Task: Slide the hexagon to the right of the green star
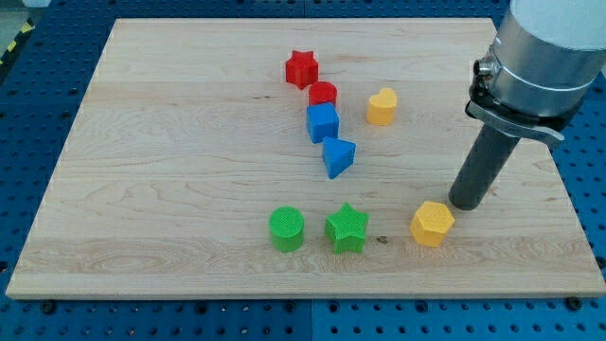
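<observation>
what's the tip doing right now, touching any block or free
My tip: holding nothing, just up and to the view's right of the yellow hexagon; contact cannot be told.

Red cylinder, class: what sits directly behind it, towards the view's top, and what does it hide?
Behind the red cylinder sits the red star, fully visible. The blue cube in front covers the cylinder's lower edge.

Straight dark grey-black cylindrical rod, matte, smooth; my tip [468, 205] blunt, flat-ended. Above rod: black metal clamp collar [512, 115], flanged, edges jutting sideways, small screw head [485, 67] visible on view's left side. Above collar: wide cylindrical arm housing [550, 47], silver-grey lower band, white-grey upper shell, glossy, cropped by view's top-right corner.
</observation>
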Available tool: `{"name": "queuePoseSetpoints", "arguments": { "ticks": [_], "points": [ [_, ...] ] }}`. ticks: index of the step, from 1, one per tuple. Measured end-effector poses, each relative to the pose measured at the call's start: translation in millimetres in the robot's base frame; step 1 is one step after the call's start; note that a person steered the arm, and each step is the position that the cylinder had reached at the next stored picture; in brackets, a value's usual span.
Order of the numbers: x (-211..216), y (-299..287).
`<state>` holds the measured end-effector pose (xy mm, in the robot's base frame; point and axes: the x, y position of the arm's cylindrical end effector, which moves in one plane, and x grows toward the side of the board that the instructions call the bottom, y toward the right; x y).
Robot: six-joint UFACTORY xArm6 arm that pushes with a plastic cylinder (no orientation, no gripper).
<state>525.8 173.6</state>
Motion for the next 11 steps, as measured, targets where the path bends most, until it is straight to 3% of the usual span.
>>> {"name": "queuePoseSetpoints", "arguments": {
  "ticks": [5,10,11],
  "points": [
    [30,3],
    [30,-29],
    [11,33]
  ]
}}
